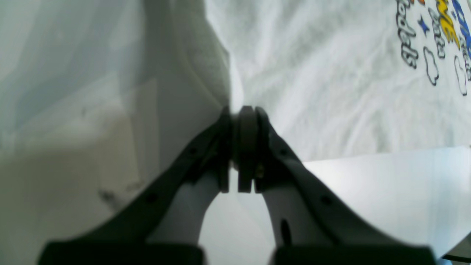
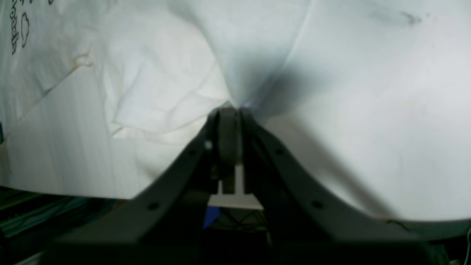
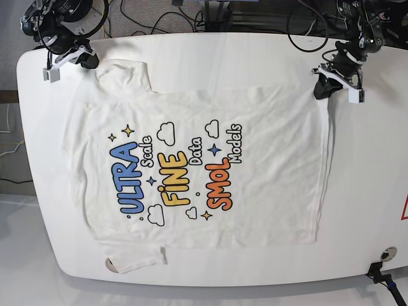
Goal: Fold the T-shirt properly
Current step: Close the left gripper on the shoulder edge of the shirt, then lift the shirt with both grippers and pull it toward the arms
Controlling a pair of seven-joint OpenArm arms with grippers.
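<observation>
The white T-shirt [image 3: 268,191] lies spread print-up on the white table [image 3: 370,185], its sleeves toward the left of the base view and its hem toward the right. My left gripper [image 3: 320,90] is shut on the far hem corner, and the left wrist view shows cloth [image 1: 331,92] pinched at the left gripper's tips [image 1: 239,110]. My right gripper [image 3: 93,62] is shut on the far sleeve [image 3: 121,78]. In the right wrist view the fabric [image 2: 165,84] bunches into the right gripper's closed tips [image 2: 230,110].
Black cables [image 3: 159,16] run along the table's far edge. A small black fitting [image 3: 382,256] sits at the near right corner, and a red-edged mark [image 3: 404,210] shows at the right edge. The near sleeve [image 3: 137,261] reaches close to the front edge.
</observation>
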